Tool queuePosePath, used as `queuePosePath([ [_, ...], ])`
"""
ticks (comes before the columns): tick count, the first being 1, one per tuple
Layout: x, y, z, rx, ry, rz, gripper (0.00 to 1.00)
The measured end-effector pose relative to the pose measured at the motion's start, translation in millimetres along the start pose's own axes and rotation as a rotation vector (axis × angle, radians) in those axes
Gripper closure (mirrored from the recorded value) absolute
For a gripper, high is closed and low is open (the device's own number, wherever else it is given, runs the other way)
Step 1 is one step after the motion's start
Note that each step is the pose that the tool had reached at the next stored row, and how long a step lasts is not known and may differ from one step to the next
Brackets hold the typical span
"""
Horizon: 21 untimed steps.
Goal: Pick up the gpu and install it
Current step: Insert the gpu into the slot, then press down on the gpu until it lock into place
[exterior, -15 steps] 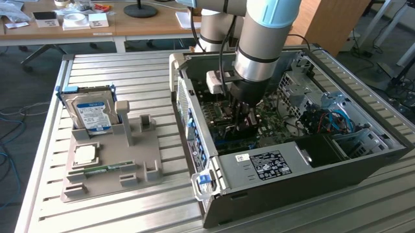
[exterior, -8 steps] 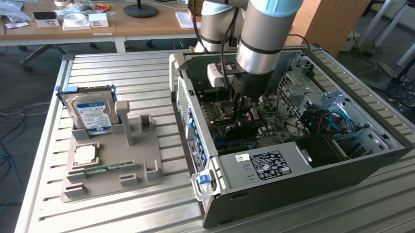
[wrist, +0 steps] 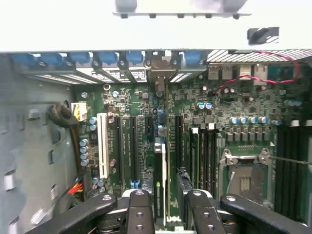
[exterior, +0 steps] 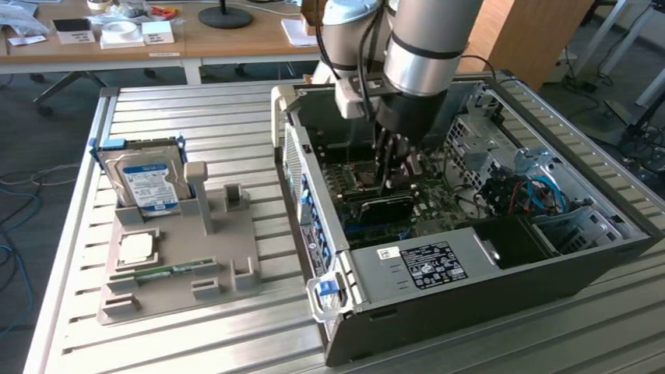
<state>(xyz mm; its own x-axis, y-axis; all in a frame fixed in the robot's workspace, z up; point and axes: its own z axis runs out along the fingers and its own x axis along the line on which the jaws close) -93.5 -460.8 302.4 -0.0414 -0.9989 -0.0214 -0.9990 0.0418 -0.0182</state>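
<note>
Green circuit board edge and a dark face mark the gpu (wrist: 161,180), standing on edge between the claw's (wrist: 165,214) fingers (wrist: 139,214), which stand open on both sides of it. It stands upright, probably with its lower edge in a slot on the motherboard (wrist: 234,112), with its bracket end toward the case's rear openings. From the exterior view the claw (exterior: 400,175) reaches deep inside the open computer case (exterior: 582,257) lying on the slatted desk (exterior: 187,343), card low on the board.
</note>
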Motion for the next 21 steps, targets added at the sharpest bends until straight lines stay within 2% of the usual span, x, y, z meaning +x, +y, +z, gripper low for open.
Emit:
queuePosePath([
  [8,-0.5,-0.4,-22.9,0.0000,-0.0001,0.000,0.66],
  [21,-0.5,-0.4,-24.0,0.0000,0.0000,0.000,0.66],
])
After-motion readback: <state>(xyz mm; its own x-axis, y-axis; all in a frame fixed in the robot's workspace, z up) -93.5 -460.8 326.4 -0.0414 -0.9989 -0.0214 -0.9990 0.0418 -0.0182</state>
